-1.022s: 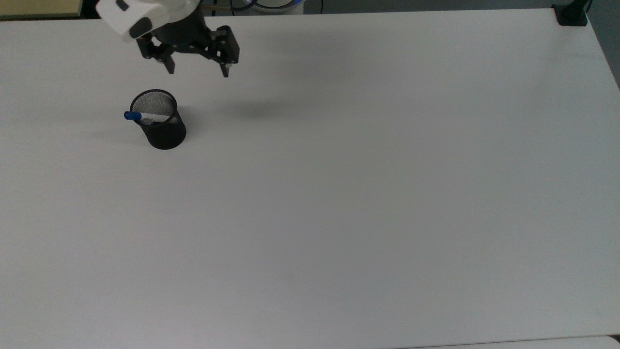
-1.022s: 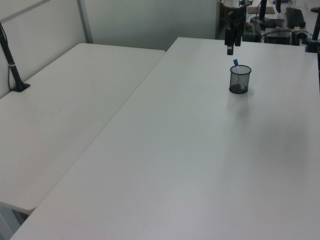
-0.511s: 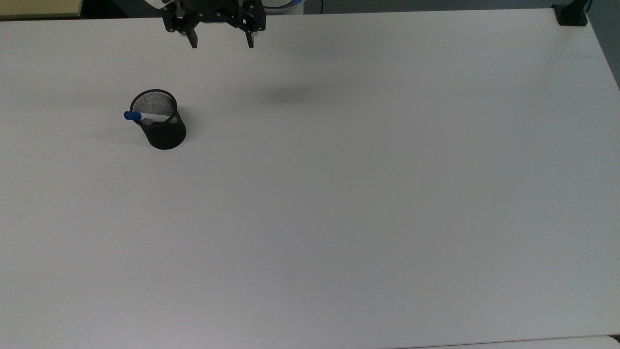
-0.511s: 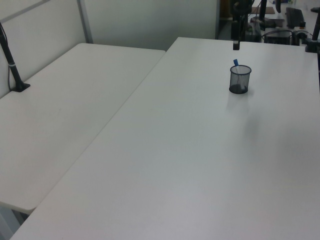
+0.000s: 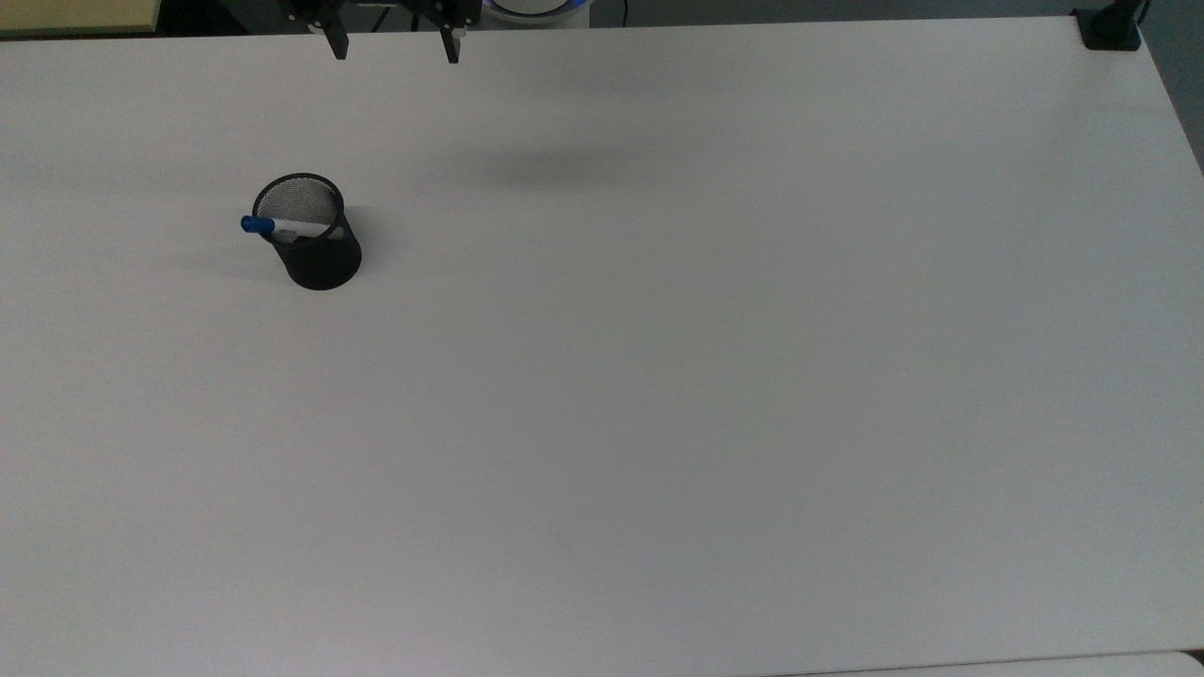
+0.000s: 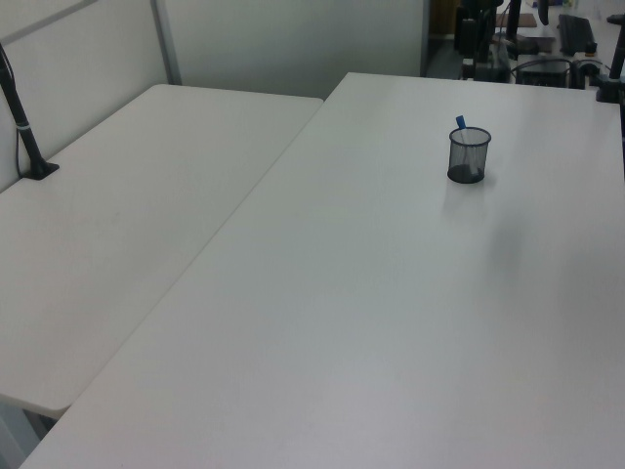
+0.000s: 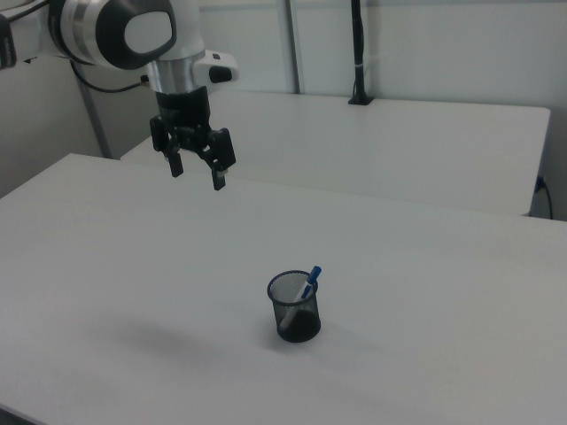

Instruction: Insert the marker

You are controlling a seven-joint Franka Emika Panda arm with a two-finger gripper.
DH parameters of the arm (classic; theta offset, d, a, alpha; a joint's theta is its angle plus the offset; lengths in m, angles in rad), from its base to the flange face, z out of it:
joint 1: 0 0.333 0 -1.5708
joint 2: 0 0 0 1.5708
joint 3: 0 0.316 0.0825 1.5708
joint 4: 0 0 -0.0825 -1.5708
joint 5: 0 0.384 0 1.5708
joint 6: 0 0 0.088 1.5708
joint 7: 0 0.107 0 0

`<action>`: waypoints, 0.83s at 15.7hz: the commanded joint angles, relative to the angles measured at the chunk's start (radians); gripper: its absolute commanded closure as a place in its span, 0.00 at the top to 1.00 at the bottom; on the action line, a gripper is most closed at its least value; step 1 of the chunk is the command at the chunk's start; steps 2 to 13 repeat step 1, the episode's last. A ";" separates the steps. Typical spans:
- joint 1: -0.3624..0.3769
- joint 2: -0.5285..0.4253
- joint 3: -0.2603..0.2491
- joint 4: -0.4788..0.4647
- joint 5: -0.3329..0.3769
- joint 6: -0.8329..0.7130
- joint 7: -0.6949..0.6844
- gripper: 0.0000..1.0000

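The marker (image 5: 273, 227) (image 7: 309, 283) (image 6: 460, 123) stands slanted inside the black mesh cup (image 5: 318, 246) (image 7: 294, 310) (image 6: 468, 156), its blue cap poking over the rim. In the top view the cup sits on the white table (image 5: 658, 376) at the upper left. My gripper (image 5: 393, 49) (image 7: 196, 173) hangs open and empty high above the table, well away from the cup, near the far table edge in the top view. In the left view the gripper (image 6: 469, 59) sits at the top, behind the cup.
A second white table (image 7: 399, 150) (image 6: 117, 225) adjoins this one. A black clamp post (image 5: 1110, 28) stands at the top view's upper right corner. Another black pole (image 6: 24, 127) (image 7: 358, 53) is clamped on the neighbouring table.
My gripper has risen and pulled back from beside the cup toward the top view's upper edge, staying open. The marker and cup have not moved.
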 commanded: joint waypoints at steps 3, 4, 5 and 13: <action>0.007 -0.017 -0.001 -0.009 0.015 -0.023 0.038 1.00; 0.007 -0.017 -0.001 -0.009 0.015 -0.023 0.038 1.00; 0.007 -0.017 -0.001 -0.009 0.015 -0.023 0.038 1.00; 0.007 -0.017 -0.001 -0.009 0.015 -0.023 0.038 1.00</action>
